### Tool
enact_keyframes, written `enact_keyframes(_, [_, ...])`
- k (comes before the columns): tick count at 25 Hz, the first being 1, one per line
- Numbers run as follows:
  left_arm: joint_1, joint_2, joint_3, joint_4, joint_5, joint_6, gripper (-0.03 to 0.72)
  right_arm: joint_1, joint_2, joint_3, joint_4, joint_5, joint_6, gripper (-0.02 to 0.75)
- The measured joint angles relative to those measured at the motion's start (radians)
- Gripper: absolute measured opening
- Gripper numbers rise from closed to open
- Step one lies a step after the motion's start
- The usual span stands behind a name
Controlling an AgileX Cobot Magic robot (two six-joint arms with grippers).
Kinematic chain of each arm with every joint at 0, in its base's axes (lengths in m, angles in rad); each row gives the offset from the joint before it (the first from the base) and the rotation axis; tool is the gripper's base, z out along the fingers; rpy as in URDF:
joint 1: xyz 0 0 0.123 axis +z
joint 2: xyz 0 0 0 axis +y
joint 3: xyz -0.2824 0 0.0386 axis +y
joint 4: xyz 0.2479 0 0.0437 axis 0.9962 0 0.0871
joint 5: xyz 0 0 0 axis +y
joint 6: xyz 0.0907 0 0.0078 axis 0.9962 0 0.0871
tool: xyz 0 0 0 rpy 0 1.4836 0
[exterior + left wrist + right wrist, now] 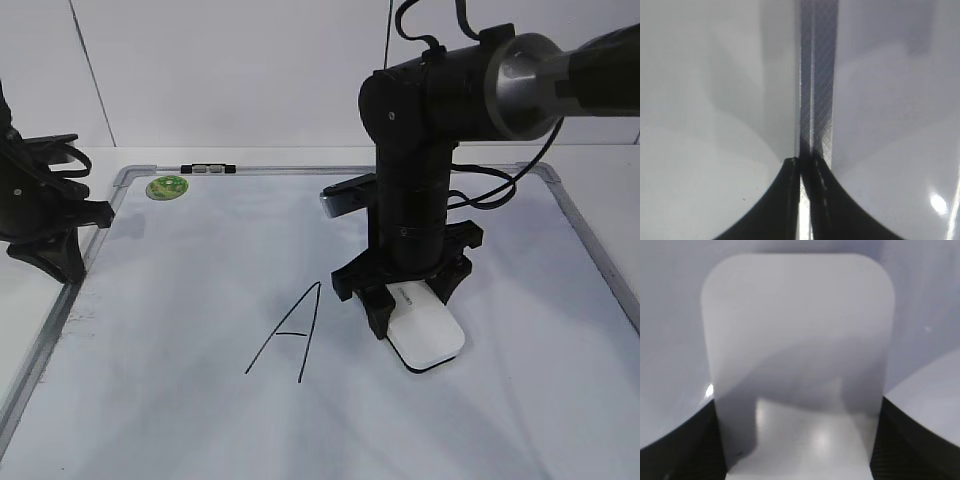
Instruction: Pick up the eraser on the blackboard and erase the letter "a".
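Now right gripper [412, 300] straddles eraser [427, 332] lying flat on whiteboard [180, 330], just right of capital A [290, 333]; fingers flank its sides, grip likely. That A is the letter to erase, in plain view. Left gripper [805, 165] pinched empty over left frame, parked clear.

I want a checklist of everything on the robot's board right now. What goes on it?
Surface: whiteboard, grey frame, flat.
Job's things: white eraser lying on the board, right of the capital A; that A is the letter "a" to erase.
Clutter: green sticker; small clip on the top frame.
Grippers: right gripper straddling the eraser; left gripper shut, at the left frame.
Cables: black cables on the right arm.
Surroundings: white wall.
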Motion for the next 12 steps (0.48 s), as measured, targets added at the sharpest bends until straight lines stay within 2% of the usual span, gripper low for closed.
enact_keyframes(12, [0.0,0.0,0.0,0.0,0.0,0.0,0.024,-0.039,0.0,-0.001,0.004,0.0,0.0,0.561])
